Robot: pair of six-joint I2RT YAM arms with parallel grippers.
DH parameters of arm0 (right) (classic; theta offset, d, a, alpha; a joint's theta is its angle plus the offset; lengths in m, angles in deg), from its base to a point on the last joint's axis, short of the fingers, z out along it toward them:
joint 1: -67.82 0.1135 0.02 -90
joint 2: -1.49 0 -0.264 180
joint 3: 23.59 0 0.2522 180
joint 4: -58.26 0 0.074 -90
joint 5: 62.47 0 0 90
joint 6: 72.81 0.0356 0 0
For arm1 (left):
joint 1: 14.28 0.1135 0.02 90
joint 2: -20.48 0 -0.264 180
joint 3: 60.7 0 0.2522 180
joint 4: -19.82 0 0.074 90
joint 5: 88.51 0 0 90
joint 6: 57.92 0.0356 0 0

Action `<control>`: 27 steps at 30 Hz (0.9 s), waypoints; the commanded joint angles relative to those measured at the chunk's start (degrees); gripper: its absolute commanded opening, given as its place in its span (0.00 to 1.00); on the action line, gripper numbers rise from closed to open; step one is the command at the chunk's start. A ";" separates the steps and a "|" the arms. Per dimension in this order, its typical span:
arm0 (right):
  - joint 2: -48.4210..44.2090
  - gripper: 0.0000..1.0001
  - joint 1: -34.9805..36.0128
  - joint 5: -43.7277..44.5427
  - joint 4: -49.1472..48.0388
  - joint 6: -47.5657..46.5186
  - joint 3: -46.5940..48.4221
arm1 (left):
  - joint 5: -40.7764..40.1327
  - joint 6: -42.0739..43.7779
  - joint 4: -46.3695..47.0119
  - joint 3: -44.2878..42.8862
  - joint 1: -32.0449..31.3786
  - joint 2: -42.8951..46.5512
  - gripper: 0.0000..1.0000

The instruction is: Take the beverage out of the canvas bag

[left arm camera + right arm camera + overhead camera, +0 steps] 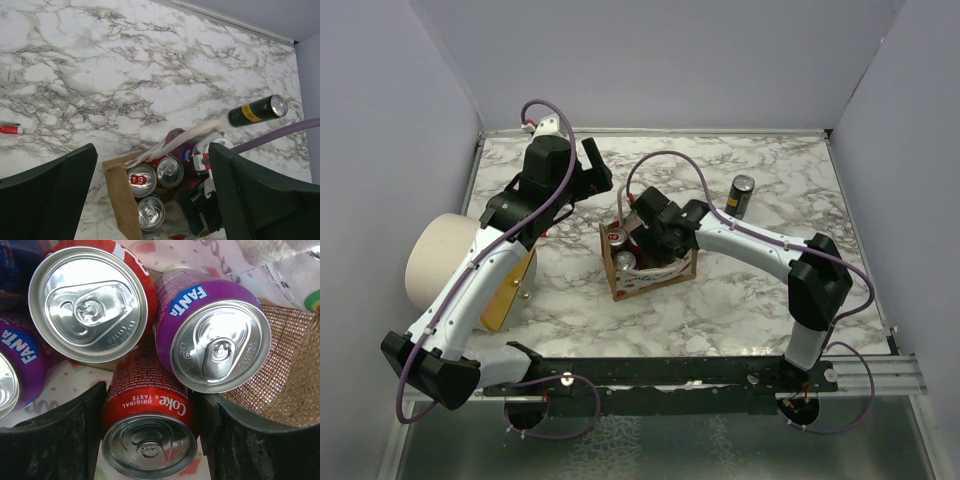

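The brown canvas bag [655, 281] stands mid-table with several beverage cans upright inside it. My right gripper [655, 247] reaches down into the bag. In the right wrist view its jaws [152, 437] press both sides of a red Coke can [150, 405], shut on it. A purple Fanta can [215, 340] and another red can [90, 300] crowd against the held one. My left gripper [152, 150] hangs open above the bag's far left side [122, 200], holding nothing. Three can tops [170, 171] show below it.
A black can with a yellow label [742, 195] stands on the marble behind and right of the bag. A large cream cylinder [440, 260] with an orange disc [510, 290] lies at the left under my left arm. A white bag handle [200, 132] stands up at the bag's back.
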 commanded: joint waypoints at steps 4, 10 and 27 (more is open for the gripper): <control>-5.17 0.18 -0.14 0.42 -0.55 0.91 5.95 | 2.62 2.02 1.98 -3.68 0.67 -1.91 0.97; -2.71 0.10 -0.14 -0.07 0.86 0.91 8.69 | 2.96 1.55 2.12 -2.77 0.77 -1.62 0.97; -9.91 0.02 -0.14 0.33 3.27 0.03 15.09 | -0.17 -2.34 1.84 1.35 1.20 2.45 0.96</control>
